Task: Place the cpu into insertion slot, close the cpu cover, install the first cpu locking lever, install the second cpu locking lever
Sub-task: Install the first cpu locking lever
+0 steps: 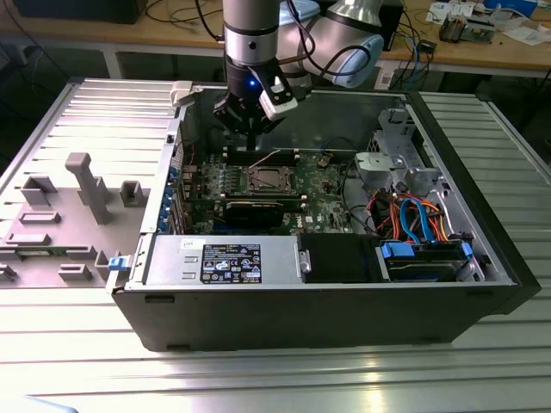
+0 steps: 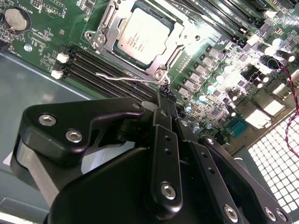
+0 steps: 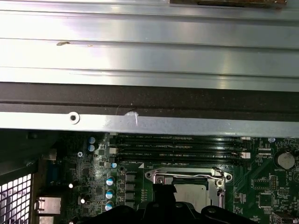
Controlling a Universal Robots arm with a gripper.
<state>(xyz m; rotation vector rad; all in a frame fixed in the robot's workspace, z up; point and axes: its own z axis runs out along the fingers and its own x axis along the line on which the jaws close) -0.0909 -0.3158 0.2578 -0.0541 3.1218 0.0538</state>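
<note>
The cpu [image 2: 142,35] lies flat in the insertion slot [image 1: 263,179] of the green motherboard, silvery top up. The cpu cover [image 2: 99,41] is down around it as a dull metal frame, also seen in the first wrist view as the cpu cover [image 3: 187,176]. One thin wire locking lever [image 2: 124,77] sticks out loose beside the socket, over the memory slots. My black gripper [image 2: 161,95] hangs just above the socket's edge, fingers shut together, tips close to the lever's hinged end. In the exterior view the gripper [image 1: 250,136] sits inside the case, behind the socket.
Long black memory slots [image 2: 93,63] run beside the socket, with a coin battery [image 2: 16,18] nearby. The open case's metal wall [image 3: 140,46] rises close behind. A power supply [image 1: 224,258] and a drive cage with coloured cables [image 1: 413,215] fill the front and right of the exterior view.
</note>
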